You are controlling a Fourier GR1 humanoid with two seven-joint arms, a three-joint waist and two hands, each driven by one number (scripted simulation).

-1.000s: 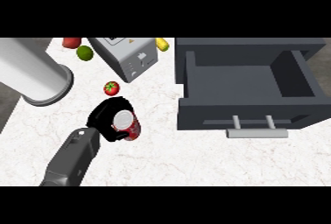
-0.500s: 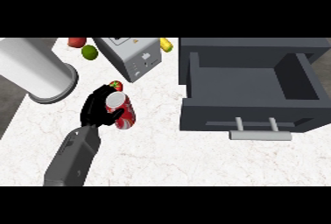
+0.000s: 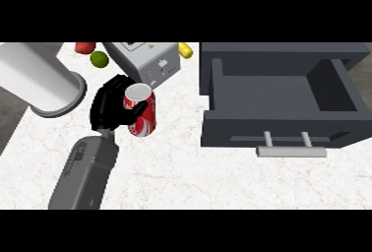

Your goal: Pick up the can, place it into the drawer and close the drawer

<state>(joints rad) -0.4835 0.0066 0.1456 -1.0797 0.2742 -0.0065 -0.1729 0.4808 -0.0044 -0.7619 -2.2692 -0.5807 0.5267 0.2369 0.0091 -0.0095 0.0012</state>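
Left hand has the can, and it's up off the marble!

The left hand [image 3: 109, 106] is wrapped around the red can [image 3: 141, 112], fingers curled on its left side and thumb hooked across the front, silver lid up and the can tilted a little. Compared with a second ago, hand and can have climbed toward the top of the view and swung right, now just beside the grey toaster [image 3: 145, 63]; the small red fruit seen beside the hand before is now hidden. The can sits at the hand's right edge, between the white cylinder [image 3: 40, 81] and the open drawer [image 3: 280, 101], well left of the drawer's cavity. The drawer's handle [image 3: 289, 150] juts toward us over the white surface [image 3: 203, 182]. A green fruit [image 3: 100, 59], a red one [image 3: 85, 47] and a yellow one [image 3: 185, 49] lie along the back.
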